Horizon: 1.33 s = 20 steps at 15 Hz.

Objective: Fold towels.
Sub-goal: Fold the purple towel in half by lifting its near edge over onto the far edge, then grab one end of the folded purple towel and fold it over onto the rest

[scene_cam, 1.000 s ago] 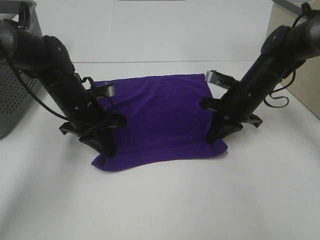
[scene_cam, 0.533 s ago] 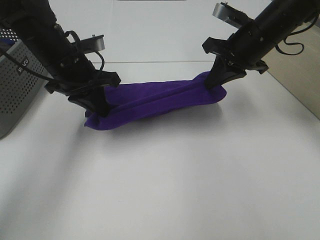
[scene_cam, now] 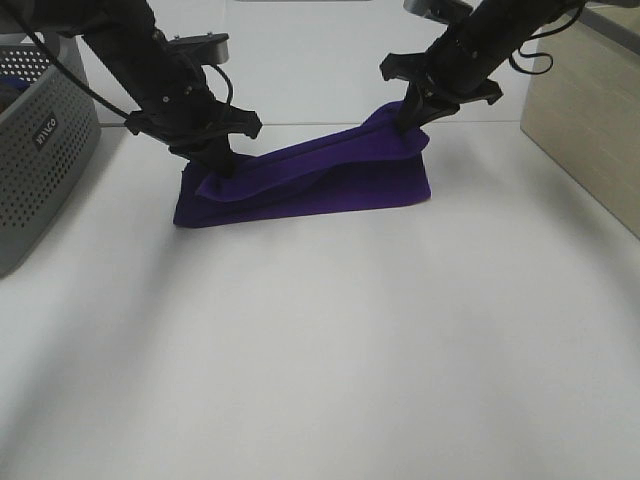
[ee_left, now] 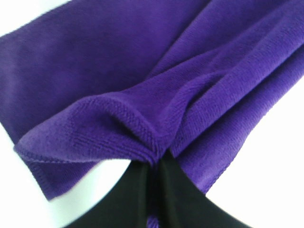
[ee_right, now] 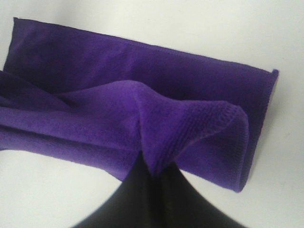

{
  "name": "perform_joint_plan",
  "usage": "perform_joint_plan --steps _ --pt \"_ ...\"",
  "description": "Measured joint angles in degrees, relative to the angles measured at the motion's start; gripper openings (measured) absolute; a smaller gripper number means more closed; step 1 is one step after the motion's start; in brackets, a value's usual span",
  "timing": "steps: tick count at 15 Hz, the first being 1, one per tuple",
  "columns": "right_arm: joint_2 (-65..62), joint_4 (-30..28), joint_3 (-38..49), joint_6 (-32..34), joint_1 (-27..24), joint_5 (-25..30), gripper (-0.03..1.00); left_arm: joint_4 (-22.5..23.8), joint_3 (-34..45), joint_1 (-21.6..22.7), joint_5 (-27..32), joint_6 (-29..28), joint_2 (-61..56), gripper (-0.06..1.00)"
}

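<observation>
A deep purple towel (scene_cam: 320,185) lies at the far middle of the white table, folded over on itself, its near part flat and its upper layer held up. My left gripper (scene_cam: 222,166) is shut on the towel's left corner (ee_left: 142,130), just above the cloth. My right gripper (scene_cam: 410,120) is shut on the right corner (ee_right: 190,128), held a little higher. The lifted edge sags between them. Both wrist views show the pinched corner with the flat lower layer behind it. No white tag shows.
A grey perforated basket (scene_cam: 40,150) stands at the far left edge of the table, close to my left arm. A tan panel (scene_cam: 590,110) stands at the far right. White table (scene_cam: 320,360) stretches toward the front.
Both grippers have carried the towel's front edge up and toward the back, over the rest of the cloth. The towel went from lying spread flat to being doubled over.
</observation>
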Motion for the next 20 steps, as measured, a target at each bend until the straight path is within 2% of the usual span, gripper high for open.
perform_joint_plan --steps 3,7,12,14,15,17,18,20 --pt "5.1 0.3 -3.4 0.9 0.3 -0.2 0.03 -0.4 -6.0 2.7 -1.1 -0.2 5.6 0.01" --pt "7.3 0.4 -4.5 1.3 0.5 -2.1 0.03 -0.5 -10.7 3.3 -1.4 -0.2 9.7 0.01" --pt "10.0 -3.5 -4.8 2.8 0.2 -4.8 0.03 0.2 -13.9 4.0 -1.5 -0.2 12.3 0.15" --pt "10.3 -7.0 -4.8 2.8 -0.1 -5.8 0.18 1.4 -14.0 4.5 -1.3 -0.2 12.4 0.27" --pt "10.3 -7.7 -4.8 2.8 -0.1 -6.5 0.34 1.4 -14.0 4.5 -1.3 -0.2 12.4 0.37" --pt "10.3 -8.1 -4.9 2.8 -0.1 -6.7 0.64 1.4 -14.0 4.5 -0.6 -0.2 12.4 0.63" --pt "10.2 -8.1 -4.9 2.8 -0.1 -6.4 0.71 1.4 -14.6 4.5 1.0 -0.5 12.4 0.71" --pt "9.1 -8.8 -4.9 2.8 -0.1 -4.0 0.76 2.2 -16.6 4.5 5.8 -2.0 12.4 0.76"
